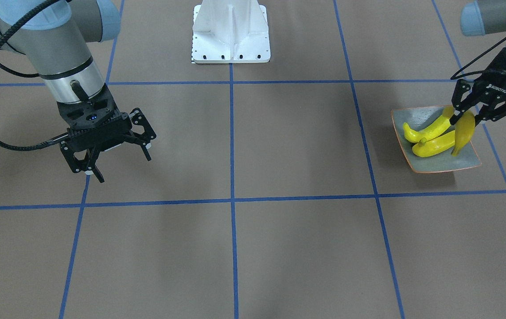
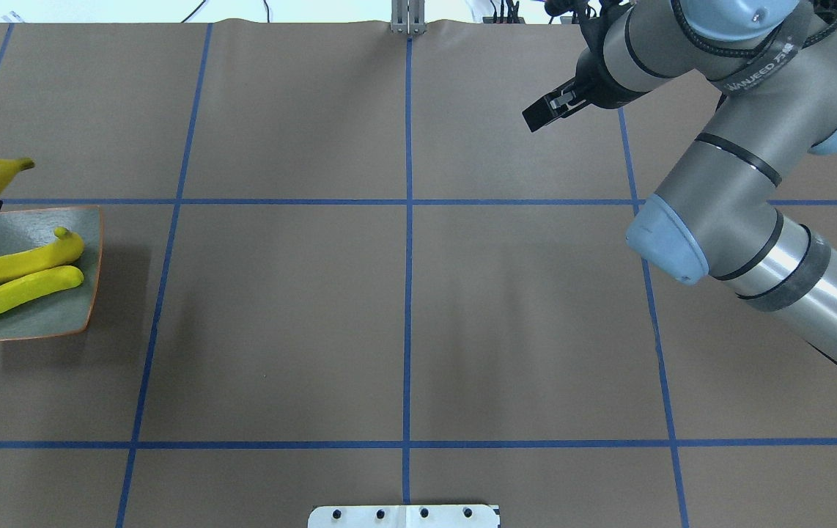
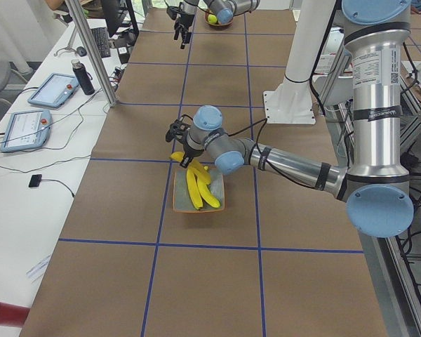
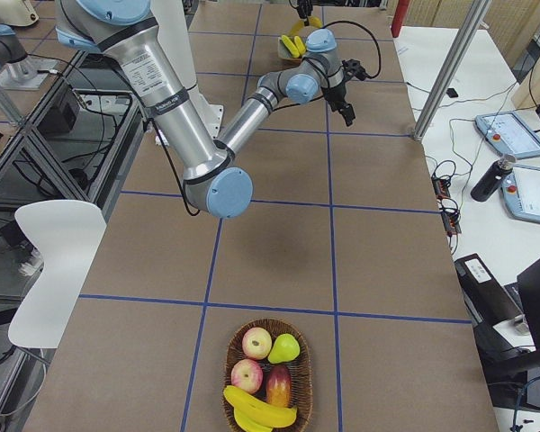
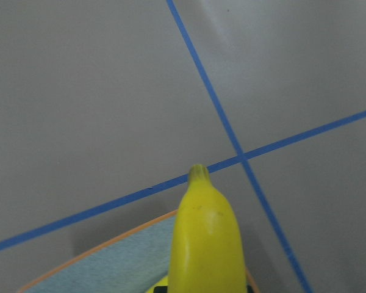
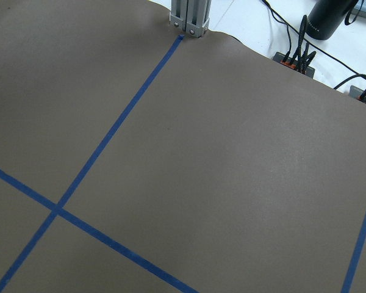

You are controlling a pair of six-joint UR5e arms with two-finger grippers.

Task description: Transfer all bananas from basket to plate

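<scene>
The grey-green plate [image 1: 439, 161] with an orange rim sits at the table's left end and holds two yellow bananas [image 1: 432, 139] lying side by side. My left gripper [image 1: 468, 117] is shut on a third banana [image 1: 465, 130] and holds it slanted, in the air above the plate. The same banana fills the left wrist view [image 5: 207, 238], above the plate rim [image 5: 110, 250]. My right gripper [image 1: 111, 159] is open and empty above bare table. The basket [image 4: 268, 322] at the table's right end holds more bananas [image 4: 256, 409].
The basket also holds two apples [image 4: 256, 343], a pear [image 4: 286, 347] and a mango. The white robot base [image 1: 231, 33] stands at the table's middle rear edge. A metal post [image 4: 450, 63] stands at the far edge. Blue tape lines cross the brown table.
</scene>
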